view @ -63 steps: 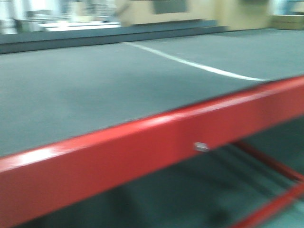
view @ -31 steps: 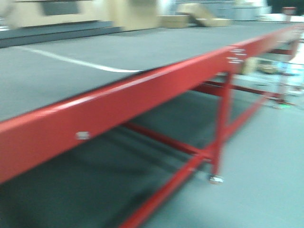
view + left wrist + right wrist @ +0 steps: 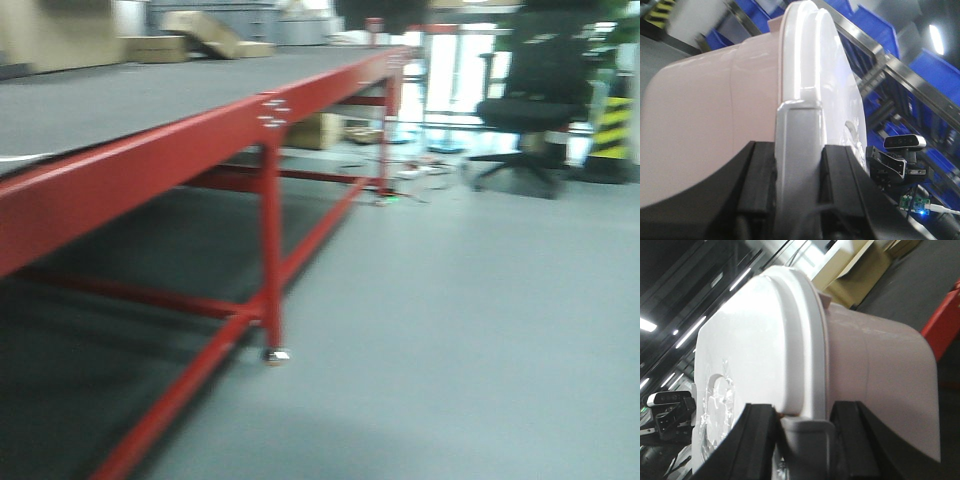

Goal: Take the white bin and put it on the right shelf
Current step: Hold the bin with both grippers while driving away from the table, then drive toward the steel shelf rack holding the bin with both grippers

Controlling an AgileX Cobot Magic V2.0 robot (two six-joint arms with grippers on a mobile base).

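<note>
Gripping the white bin [image 3: 700, 130] by its lid rim between left fingers [image 3: 760, 180], likewise between right fingers [image 3: 757, 440]. Facing a red-framed worktop [image 3: 150, 165], black office chair [image 3: 535, 75] beyond.

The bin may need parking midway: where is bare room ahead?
The grey tabletop is bare from its red rail back to the cardboard boxes; the floor lies open up to the office chair. Clutter crowds the far leg.
</note>
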